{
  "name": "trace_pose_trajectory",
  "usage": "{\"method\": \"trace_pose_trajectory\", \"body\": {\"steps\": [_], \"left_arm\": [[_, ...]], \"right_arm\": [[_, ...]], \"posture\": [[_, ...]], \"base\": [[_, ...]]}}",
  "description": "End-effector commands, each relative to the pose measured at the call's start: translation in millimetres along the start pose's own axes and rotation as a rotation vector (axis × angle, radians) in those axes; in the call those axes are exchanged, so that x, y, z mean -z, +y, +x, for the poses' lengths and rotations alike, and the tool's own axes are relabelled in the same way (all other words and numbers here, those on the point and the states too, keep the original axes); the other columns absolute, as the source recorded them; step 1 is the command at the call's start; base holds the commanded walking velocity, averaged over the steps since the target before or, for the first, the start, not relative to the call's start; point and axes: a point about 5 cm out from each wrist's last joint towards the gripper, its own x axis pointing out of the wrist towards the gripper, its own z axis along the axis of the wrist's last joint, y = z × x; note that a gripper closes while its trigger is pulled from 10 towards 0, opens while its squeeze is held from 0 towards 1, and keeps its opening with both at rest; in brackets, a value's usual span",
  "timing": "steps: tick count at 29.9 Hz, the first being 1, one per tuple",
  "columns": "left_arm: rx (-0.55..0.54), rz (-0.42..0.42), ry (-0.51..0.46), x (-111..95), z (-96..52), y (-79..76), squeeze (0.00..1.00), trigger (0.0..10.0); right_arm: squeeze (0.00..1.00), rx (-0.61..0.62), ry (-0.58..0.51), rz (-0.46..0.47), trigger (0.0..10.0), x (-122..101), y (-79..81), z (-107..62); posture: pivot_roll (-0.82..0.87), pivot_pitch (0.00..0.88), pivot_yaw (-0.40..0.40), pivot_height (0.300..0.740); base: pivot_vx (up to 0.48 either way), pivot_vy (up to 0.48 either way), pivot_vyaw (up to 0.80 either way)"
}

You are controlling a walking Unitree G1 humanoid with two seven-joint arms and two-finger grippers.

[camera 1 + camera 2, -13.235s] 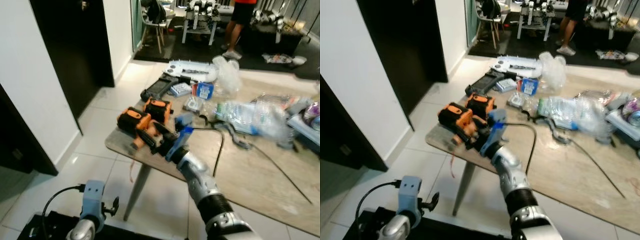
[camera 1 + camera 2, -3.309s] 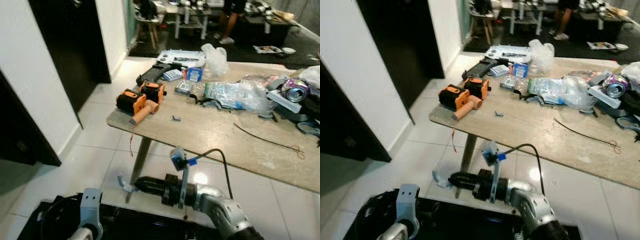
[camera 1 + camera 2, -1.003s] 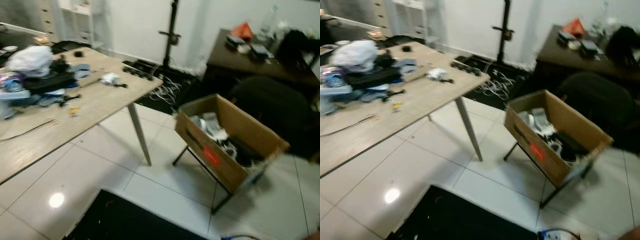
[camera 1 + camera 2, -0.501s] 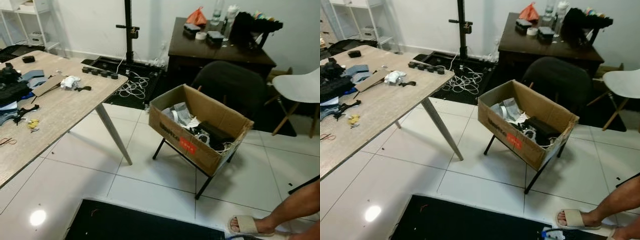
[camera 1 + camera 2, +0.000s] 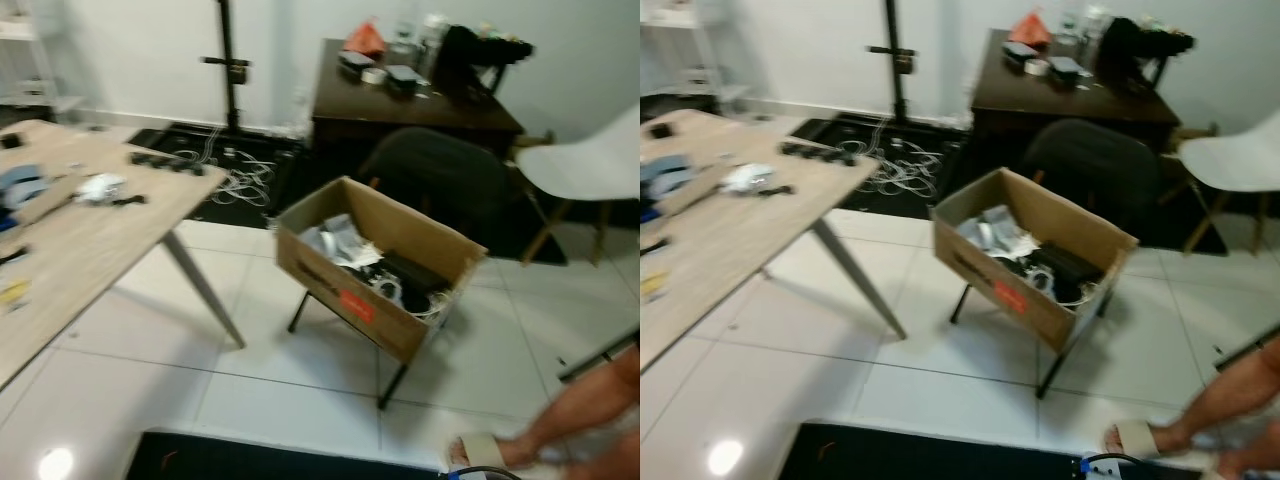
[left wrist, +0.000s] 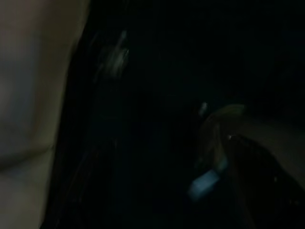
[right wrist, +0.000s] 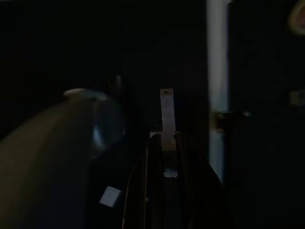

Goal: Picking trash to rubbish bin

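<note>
- Right gripper (image 7: 163, 143): black fingers pinched shut on thin pale trash strip (image 7: 167, 114), dark wrist view.
- View swung since 0.5 s ago; open brown cardboard rubbish bin (image 5: 375, 262) now nearer centre.
- Judgement: carry phase, drop next.

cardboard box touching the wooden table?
Apart. In the left eye view, white floor tiles separate the cardboard box on its black stand from the wooden table.

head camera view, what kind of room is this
Probably a home workroom or office: a light wooden table strewn with gear, a dark wooden desk with a black chair, and white floor tiles.
</note>
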Motion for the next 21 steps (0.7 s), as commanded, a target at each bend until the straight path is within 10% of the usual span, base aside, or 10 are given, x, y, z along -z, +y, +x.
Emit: {"method": "trace_pose_trajectory", "body": {"steps": [1, 10, 21], "left_arm": [[-0.025, -0.001, 0.073, 22, -5.7, 9.7, 0.00, 10.0], [-0.018, 0.005, 0.073, 21, -5.4, 9.3, 0.00, 10.0], [-0.002, 0.012, 0.073, 21, -3.8, 2.4, 0.00, 10.0]], "right_arm": [[0.00, -0.012, -0.002, 0.002, 10.0, 1, 5.7, 0.6], [0.00, 0.003, -0.111, -0.015, 10.0, -28, 5.2, 1.5], [0.00, 0.096, -0.545, -0.155, 10.0, -146, 3.4, -17.6]], "posture": [[-0.06, 0.192, 0.020, 0.740], [-0.06, 0.192, 0.022, 0.740], [-0.08, 0.192, 0.023, 0.740]], "base": [[0.296, 0.000, -0.80], [0.289, 0.000, 0.00], [0.290, 0.000, 0.00]]}}
